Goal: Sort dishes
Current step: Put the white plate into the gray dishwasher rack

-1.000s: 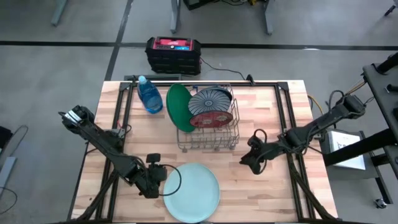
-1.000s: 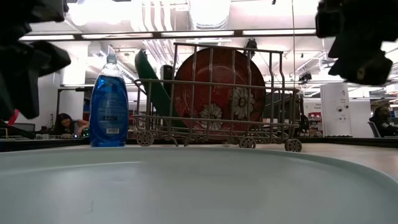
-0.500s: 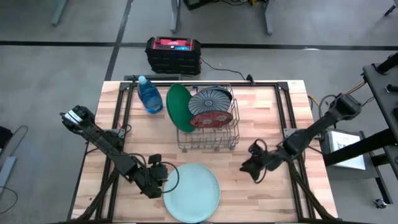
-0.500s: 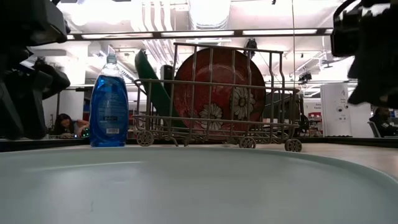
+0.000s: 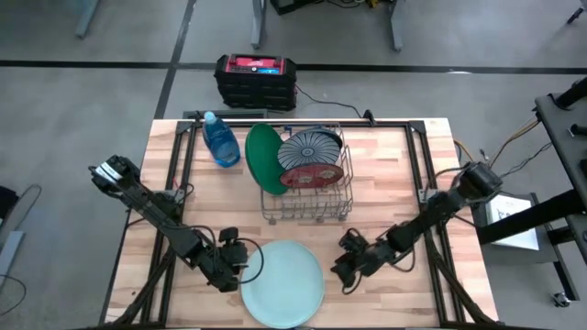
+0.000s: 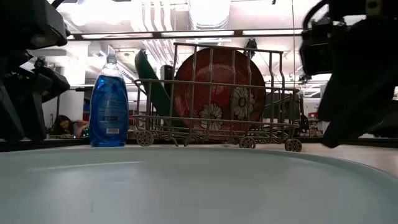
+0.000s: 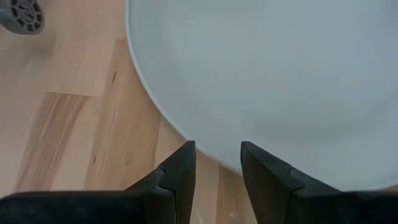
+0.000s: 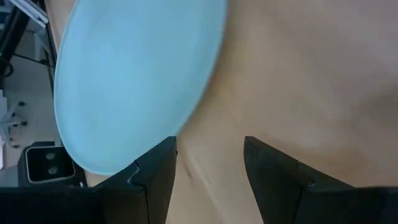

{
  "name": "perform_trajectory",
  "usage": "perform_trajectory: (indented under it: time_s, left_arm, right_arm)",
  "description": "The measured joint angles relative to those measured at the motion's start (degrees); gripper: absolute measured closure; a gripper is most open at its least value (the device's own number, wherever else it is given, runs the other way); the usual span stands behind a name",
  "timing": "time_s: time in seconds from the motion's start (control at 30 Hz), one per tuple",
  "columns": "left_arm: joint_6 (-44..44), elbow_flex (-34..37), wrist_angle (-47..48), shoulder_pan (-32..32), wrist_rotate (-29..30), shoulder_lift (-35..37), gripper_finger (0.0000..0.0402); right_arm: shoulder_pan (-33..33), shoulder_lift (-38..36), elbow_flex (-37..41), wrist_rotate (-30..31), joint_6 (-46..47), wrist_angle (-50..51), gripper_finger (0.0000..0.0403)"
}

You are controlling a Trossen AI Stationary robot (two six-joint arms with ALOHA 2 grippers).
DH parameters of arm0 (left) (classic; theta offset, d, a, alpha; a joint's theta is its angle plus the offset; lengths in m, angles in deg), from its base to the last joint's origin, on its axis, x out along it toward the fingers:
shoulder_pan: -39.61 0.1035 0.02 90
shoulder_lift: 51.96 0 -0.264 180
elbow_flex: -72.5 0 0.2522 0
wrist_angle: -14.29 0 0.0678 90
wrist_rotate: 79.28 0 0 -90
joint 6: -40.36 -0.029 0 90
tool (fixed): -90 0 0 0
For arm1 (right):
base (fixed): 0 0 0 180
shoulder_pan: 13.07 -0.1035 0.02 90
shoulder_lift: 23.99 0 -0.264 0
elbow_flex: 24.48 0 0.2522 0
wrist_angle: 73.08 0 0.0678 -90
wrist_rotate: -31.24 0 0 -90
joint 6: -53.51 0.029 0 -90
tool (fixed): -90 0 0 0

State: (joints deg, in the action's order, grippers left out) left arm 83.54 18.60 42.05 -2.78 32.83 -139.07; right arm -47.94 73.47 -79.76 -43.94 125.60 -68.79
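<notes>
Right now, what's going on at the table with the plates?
A pale blue plate lies flat at the table's near edge. The left gripper sits at its left rim, fingers apart with the rim just ahead of them. The right gripper is at the plate's right side, open, holding nothing. In the wire rack stand a green plate, a striped plate and a red flowered plate. A blue bottle stands beside the rack.

Ceiling strip lights [image 6: 186, 32] glare brightly in the low view; the near pale plate [image 6: 186, 186] is blurred, arms silhouetted.
</notes>
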Motion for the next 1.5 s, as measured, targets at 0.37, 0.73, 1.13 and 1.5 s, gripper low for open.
perform_trajectory:
  time_s: [0.37,0.73,1.13,1.5]
  left_arm:
    - [-0.1,1.2,-0.6,-1.3,-0.1,0.0,0.0285]
    - [0.5,4.7,-14.5,-3.1,0.9,-4.2,0.0285]
    - [-2.8,-3.6,-15.7,-3.1,5.4,-16.1,0.0285]
    - [-6.5,-4.0,-14.7,-5.9,11.8,-13.4,0.0285]
  right_arm:
    - [1.4,7.4,-4.3,-2.1,3.7,-2.3,0.0224]
    - [1.6,10.0,-4.3,-1.2,5.6,-7.3,0.0224]
    - [2.3,12.1,-5.8,2.2,0.1,-10.4,0.0271]
    - [1.4,7.3,-6.1,7.6,-2.9,-6.7,0.0395]
